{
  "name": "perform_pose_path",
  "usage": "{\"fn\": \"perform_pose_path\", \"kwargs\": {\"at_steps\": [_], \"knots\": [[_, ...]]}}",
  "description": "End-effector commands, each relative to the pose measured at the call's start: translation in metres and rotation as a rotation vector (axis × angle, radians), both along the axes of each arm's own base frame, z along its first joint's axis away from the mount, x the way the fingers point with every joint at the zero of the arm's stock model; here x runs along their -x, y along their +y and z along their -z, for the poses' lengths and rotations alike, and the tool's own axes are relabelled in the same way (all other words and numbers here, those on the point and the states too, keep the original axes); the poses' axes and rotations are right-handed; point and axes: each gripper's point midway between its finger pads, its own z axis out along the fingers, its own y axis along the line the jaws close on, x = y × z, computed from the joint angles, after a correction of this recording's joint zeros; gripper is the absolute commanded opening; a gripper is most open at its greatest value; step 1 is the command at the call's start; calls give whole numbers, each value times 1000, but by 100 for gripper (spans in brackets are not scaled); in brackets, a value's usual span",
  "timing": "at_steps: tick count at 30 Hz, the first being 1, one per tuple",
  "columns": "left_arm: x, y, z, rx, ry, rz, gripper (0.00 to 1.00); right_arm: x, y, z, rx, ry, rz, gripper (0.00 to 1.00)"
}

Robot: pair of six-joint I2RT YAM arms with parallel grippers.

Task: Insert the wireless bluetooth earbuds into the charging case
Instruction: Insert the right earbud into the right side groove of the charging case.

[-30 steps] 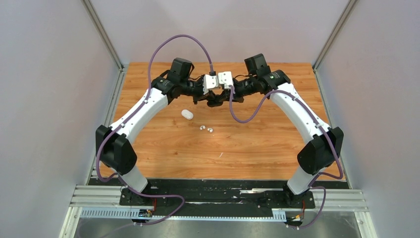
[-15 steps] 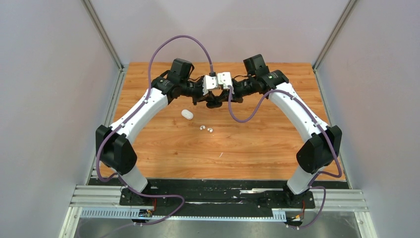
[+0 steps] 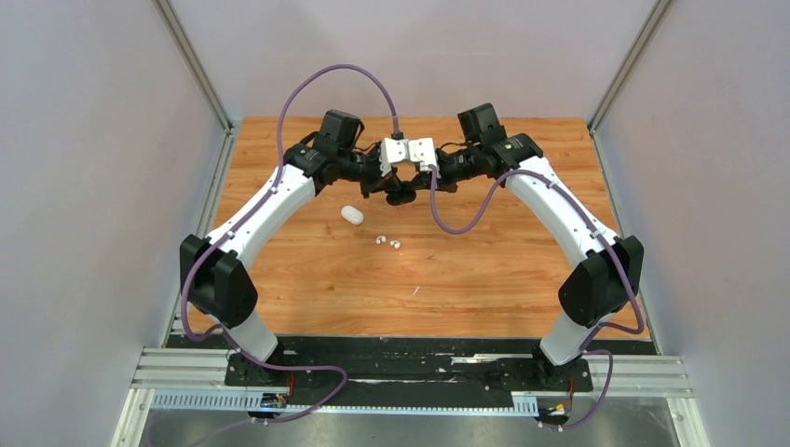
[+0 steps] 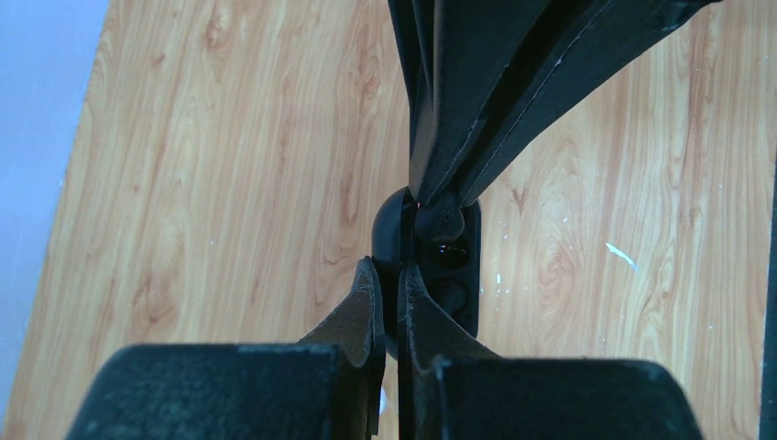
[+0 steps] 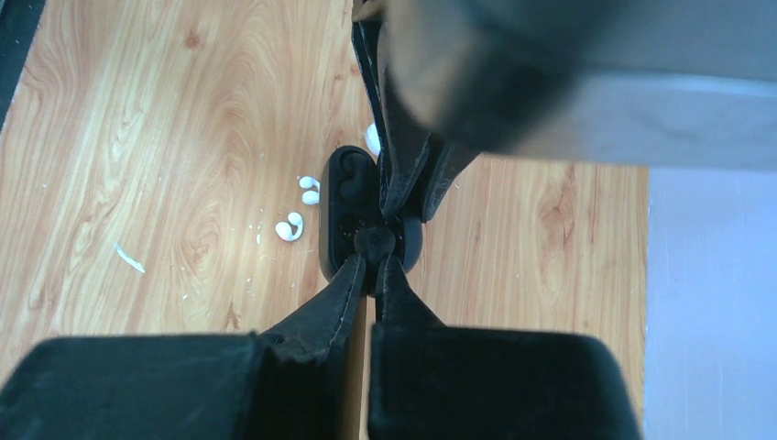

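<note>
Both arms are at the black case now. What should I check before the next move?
1. Left gripper clamped on the black case: ok.
2. Right gripper pinching a black earbud: ok.
3. Black case open and facing the right gripper: ok.
4. Held earbud lined up with a free slot: cannot tell, the fingers hide it.
5. White earbuds and white case on the table, apart from both arms: ok.
</note>
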Motion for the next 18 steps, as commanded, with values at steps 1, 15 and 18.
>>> {"fn": "perform_pose_path", "kwargs": {"at_steps": [1,15,18], "knots": [[-3,-15,-35,90,-16,-13,0,9,4,12,59,-51,-37,0],[-9,-20,-40,142,7,-57,0,15,6,12,0,-13,-32,0],[-9,-20,-41,144,6,-58,0,13,6,11,-4,-31,-30,0]]}}
